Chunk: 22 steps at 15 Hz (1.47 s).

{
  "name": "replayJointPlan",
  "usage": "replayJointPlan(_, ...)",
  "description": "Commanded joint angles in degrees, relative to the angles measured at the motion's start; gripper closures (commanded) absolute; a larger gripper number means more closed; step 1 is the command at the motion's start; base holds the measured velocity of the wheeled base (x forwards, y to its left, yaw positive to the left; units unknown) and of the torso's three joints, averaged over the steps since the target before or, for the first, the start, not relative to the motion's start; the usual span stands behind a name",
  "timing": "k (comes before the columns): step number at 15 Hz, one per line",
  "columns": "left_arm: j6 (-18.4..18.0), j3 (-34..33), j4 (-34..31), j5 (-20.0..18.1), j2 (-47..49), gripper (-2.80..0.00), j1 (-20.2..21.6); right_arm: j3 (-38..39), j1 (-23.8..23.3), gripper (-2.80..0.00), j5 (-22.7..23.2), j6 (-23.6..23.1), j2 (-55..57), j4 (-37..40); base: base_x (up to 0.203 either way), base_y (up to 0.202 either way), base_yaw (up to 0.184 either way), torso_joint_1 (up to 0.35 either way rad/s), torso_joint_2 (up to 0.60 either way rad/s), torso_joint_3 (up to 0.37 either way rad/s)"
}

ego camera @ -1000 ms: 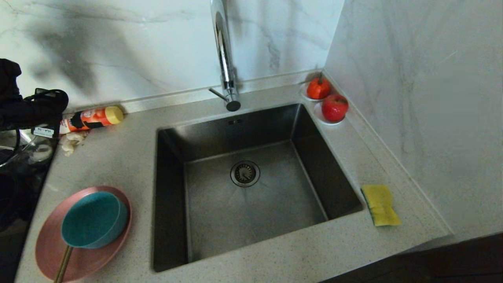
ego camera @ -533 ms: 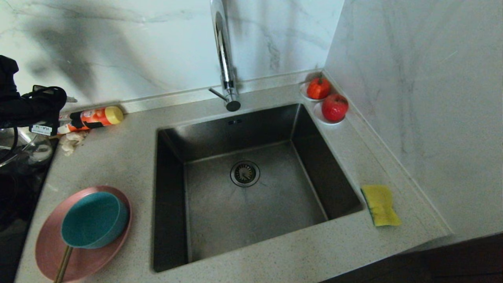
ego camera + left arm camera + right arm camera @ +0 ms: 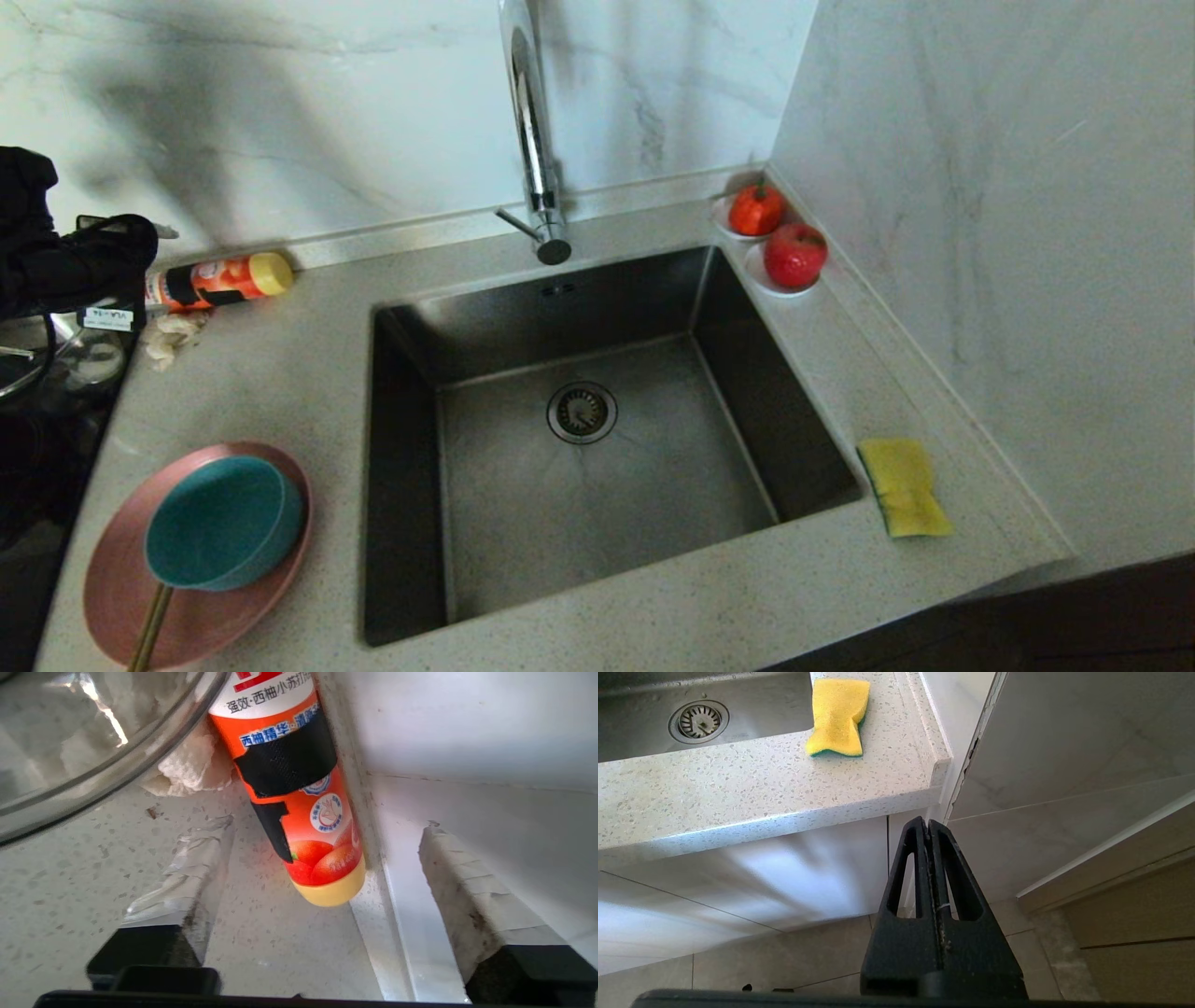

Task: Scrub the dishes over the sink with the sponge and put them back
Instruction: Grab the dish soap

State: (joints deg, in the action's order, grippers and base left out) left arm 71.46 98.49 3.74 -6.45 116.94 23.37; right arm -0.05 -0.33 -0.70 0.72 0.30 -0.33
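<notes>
Your teal bowl (image 3: 224, 521) sits inside the pink plate (image 3: 121, 579) at the worktop's (image 3: 308, 392) front left corner, a wooden stick (image 3: 149, 627) beside the bowl. The sink (image 3: 597, 467) holds only its drain strainer (image 3: 582, 412). The sponge (image 3: 904, 486) lies on the right edge. Your left gripper (image 3: 322, 868), jaws apart, flanks an orange bottle (image 3: 303, 802) lying along the back wall. Your right gripper (image 3: 929, 826) hangs in front of the worktop, jaws together.
</notes>
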Motion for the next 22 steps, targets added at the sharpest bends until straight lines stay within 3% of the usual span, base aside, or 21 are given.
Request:
replayJointPlan(1, 0.7, -0.5, 0.3, 0.1, 1.6, -2.80, -0.1, 0.0, 0.0, 0.00, 0.0, 0.1, 0.0, 0.0, 0.000, 0.000, 0.000, 0.000, 0.00, 0.000)
replayJointPlan(5, 1.0, 0.1, 0.5, 2.5, 3.2, -2.80, -0.4, 0.0, 0.0, 0.00, 0.0, 0.0, 0.0, 0.0, 0.000, 0.000, 0.000, 0.000, 0.00, 0.000)
replayJointPlan(15, 0.8, 1.0, 8.4, 2.0, 5.6, -2.80, -1.3, 0.0, 0.0, 0.00, 0.0, 0.1, 0.0, 0.0, 0.000, 0.000, 0.000, 0.000, 0.00, 0.000)
replayJointPlan(22, 0.8, 1.1, 10.2, -2.8, 6.6, -2.80, -1.3, 0.0, 0.0, 0.00, 0.0, 0.1, 0.0, 0.0, 0.000, 0.000, 0.000, 0.000, 0.00, 0.000)
